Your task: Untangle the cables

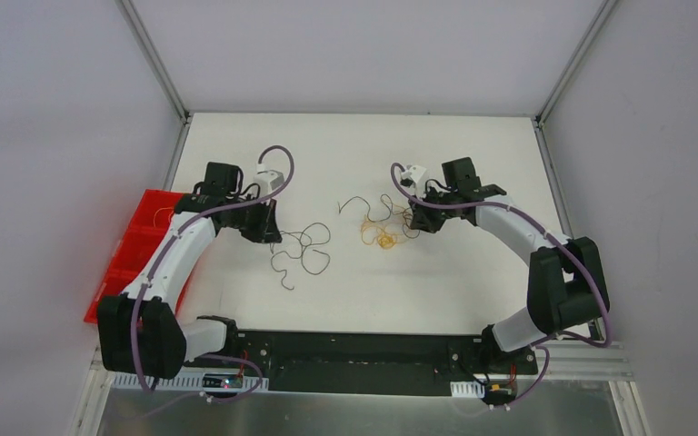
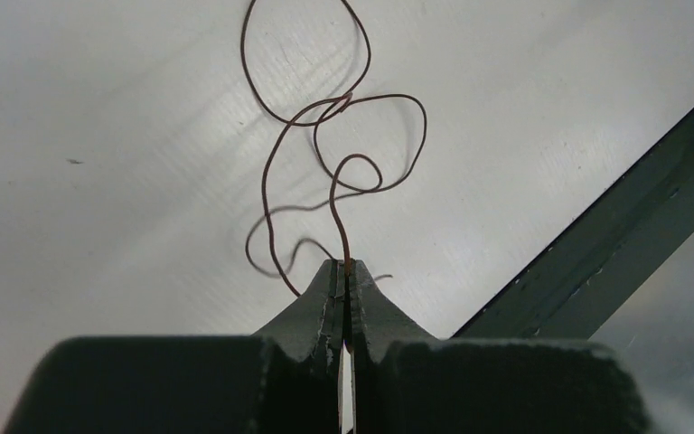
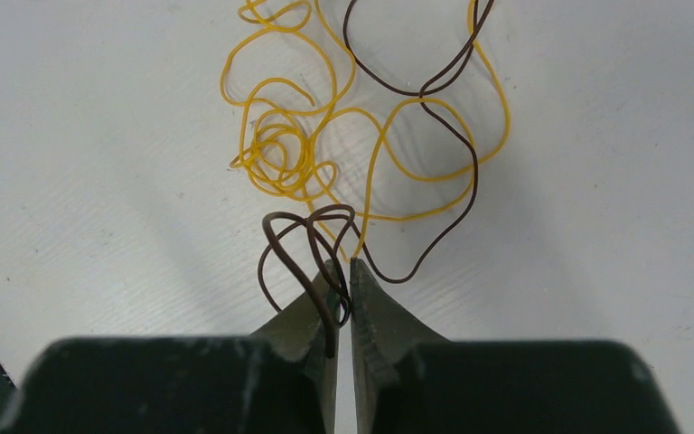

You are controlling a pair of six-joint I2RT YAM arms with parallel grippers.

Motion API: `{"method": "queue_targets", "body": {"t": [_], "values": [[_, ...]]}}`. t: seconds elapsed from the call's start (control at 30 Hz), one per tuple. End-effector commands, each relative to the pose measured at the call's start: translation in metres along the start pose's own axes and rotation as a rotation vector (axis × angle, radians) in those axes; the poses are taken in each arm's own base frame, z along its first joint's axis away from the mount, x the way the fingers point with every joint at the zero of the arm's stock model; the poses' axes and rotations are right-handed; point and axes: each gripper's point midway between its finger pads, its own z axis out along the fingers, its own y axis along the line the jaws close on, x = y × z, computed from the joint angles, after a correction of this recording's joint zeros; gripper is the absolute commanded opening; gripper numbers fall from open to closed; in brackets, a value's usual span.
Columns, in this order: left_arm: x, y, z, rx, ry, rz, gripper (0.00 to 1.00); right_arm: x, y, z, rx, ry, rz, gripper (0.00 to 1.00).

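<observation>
Two cable groups on bench (image 1: 473, 272), well apart: dark cable (image 2: 341, 231) left of centre; yellow cable (image 3: 276, 154) crossed with second dark cable (image 3: 474, 181) right of centre.

State of left fingers (image 2: 312, 307): clamped on dark cable partway along.

State of right fingers (image 3: 384, 312): nearly together, second dark cable looped at tips, grip not determinable.

Handling, as judged: light, thin, springy, prone to slip and snag. Take hold near a free end, clear of crossings. Pull slowly.
</observation>
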Motion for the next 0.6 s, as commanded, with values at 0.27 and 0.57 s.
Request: {"method": "queue_targets", "body": {"t": [0.27, 0.57], "values": [[0.001, -0.020, 0.070, 0.012, 0.160, 0.040, 0.00, -0.028, 0.009, -0.020, -0.026, -0.054, 0.041, 0.12], [-0.001, 0.001, 0.104, -0.042, 0.222, 0.020, 0.44, -0.024, 0.013, -0.022, -0.031, -0.048, 0.050, 0.12]]}}
